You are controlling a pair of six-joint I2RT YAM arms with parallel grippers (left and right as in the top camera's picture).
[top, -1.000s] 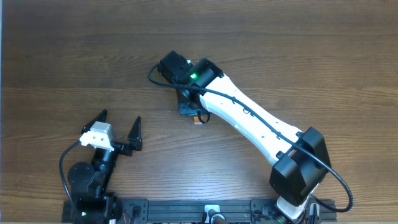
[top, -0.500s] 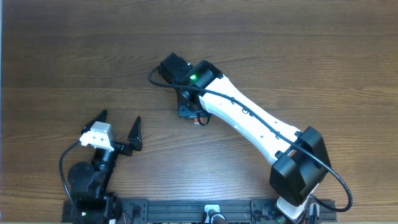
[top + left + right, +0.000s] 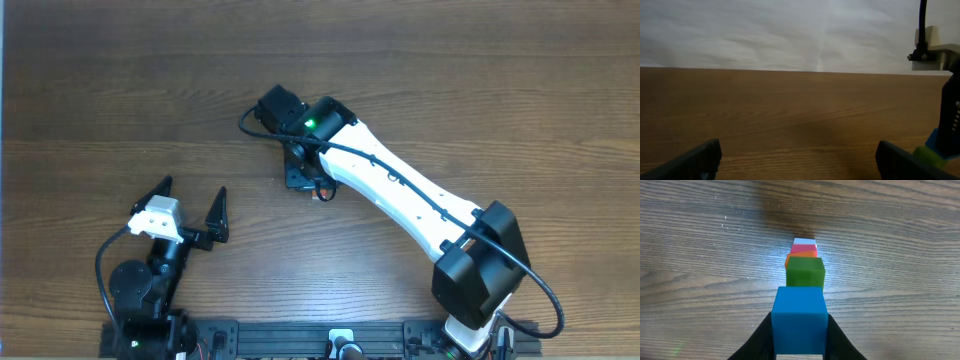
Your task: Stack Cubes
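Observation:
My right gripper (image 3: 800,326) is shut on a blue cube (image 3: 800,317). It holds the cube directly over a stack topped by a green cube (image 3: 806,272), with orange (image 3: 789,259), pink (image 3: 804,248) and white (image 3: 805,241) cubes below. In the left wrist view the blue cube (image 3: 935,138) sits just above the green cube (image 3: 929,154); I cannot tell whether they touch. From above, the right gripper (image 3: 300,175) hangs over the table's middle and hides most of the stack. My left gripper (image 3: 193,187) stands open and empty near its base, well left of the stack.
The wooden table (image 3: 480,90) is bare around the stack. The right arm's white link (image 3: 400,195) runs diagonally from the bottom right to the middle. A pale wall (image 3: 790,30) rises beyond the table's far edge.
The right gripper with the blue cube has edged slightly left over the stack. The left arm has not moved.

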